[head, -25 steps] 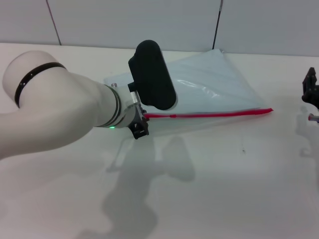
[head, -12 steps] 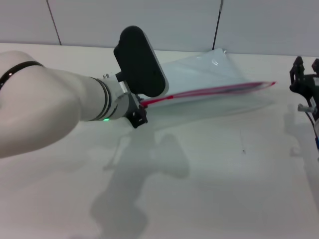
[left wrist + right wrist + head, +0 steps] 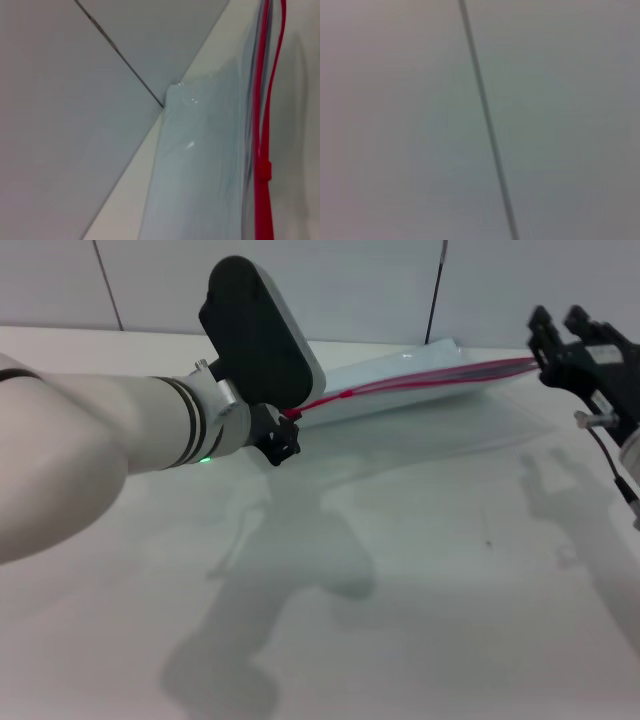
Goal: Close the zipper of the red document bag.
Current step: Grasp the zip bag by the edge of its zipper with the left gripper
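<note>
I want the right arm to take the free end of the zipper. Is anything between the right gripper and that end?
Nothing visible. The right gripper sits just beside the far end of the zipper, with only bare table below. The left gripper is at the bag's opposite end.

A white worktop (image 3: 420, 570) is filling the frame, with the partly lifted red document bag (image 3: 420, 380) at its upper middle.
</note>
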